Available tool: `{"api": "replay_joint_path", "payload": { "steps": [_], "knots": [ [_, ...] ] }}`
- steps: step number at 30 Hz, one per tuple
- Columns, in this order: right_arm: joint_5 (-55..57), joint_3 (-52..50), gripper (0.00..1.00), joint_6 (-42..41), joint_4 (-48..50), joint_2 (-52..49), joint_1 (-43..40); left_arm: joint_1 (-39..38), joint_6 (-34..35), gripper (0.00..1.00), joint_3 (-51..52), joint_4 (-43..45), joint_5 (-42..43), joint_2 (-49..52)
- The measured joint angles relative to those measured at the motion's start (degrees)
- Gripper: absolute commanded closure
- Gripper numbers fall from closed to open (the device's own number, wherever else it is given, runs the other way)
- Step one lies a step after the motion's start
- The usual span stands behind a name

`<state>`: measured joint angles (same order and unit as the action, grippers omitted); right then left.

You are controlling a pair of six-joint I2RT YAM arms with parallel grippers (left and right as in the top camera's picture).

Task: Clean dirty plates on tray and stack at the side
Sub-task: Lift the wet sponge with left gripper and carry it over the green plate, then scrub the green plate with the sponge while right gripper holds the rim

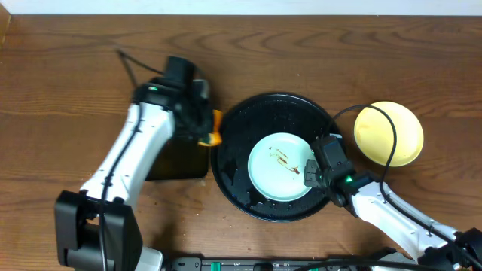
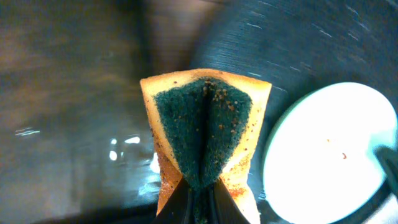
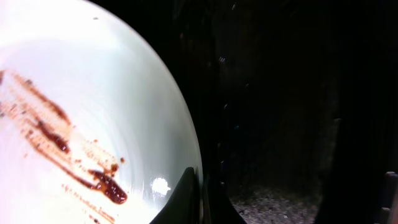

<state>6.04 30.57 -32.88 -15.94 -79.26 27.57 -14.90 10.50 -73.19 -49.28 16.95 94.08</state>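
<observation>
A pale mint plate (image 1: 280,165) with dark brown streaks lies on the round black tray (image 1: 248,120). My right gripper (image 1: 312,172) is shut on its right rim; the right wrist view shows the fingers (image 3: 202,196) pinching the plate's edge (image 3: 93,112). My left gripper (image 1: 205,128) is shut on a folded orange sponge (image 2: 205,124) with a green scouring face, held at the tray's left rim. The mint plate (image 2: 329,155) shows to the sponge's right. A pale yellow plate (image 1: 388,133) lies on the tabletop right of the tray. A third plate is not in view.
A small rectangular black tray (image 1: 179,158) sits under my left arm, left of the round tray. A black cable (image 1: 392,143) crosses the yellow plate. Bare wood tabletop (image 1: 60,90) lies to the far left and back.
</observation>
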Motion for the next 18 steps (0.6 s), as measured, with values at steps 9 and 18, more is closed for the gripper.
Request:
{"api": "replay_joint_path", "payload": {
  "steps": [9, 18],
  "knots": [
    [-0.7, 0.9, 0.99, 0.0, 1.3, -2.2, 0.0, -16.0, 5.3, 0.93, 0.0, 6.6, 1.3, 1.6],
    [-0.8, 0.9, 0.99, 0.0, 1.4, -2.2, 0.0, -23.7, 10.4, 0.93, 0.0, 13.7, 9.8, 11.5]
  ]
}}
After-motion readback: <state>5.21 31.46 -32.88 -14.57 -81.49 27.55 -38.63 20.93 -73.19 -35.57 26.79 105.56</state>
